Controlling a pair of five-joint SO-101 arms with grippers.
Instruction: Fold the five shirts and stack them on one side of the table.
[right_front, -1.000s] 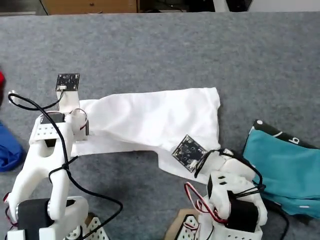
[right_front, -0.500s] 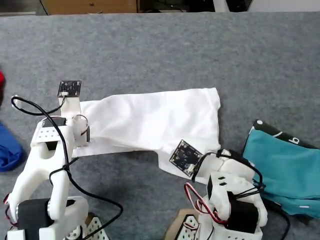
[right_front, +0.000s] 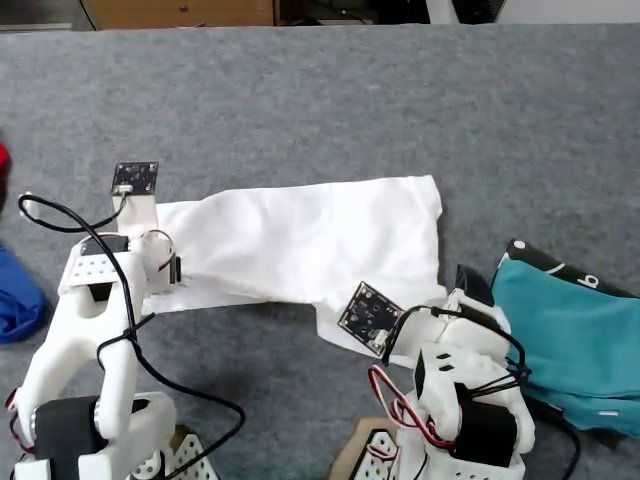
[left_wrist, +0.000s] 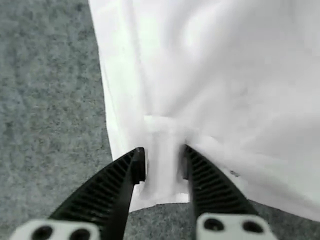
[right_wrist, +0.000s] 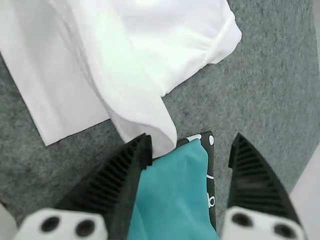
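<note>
the soft white cloth shirt (right_front: 310, 240) lies flat and wide in the middle of the grey fuzzy table (right_front: 300, 100). the left gripper (left_wrist: 163, 162) has its jaws partly open around a little fold at the shirt's edge. the right gripper (right_wrist: 191, 146) hangs with jaws wide apart over a near corner of the shirt, just beside the folded teal shirt (right_front: 570, 350). the white shirt looks light and floppy, so it will likely sag and bunch up. best to grab its corners.

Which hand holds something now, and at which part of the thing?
Neither hand: the left hand is partly open around a fold at the white shirt's edge; the right hand is open, holding nothing.
</note>
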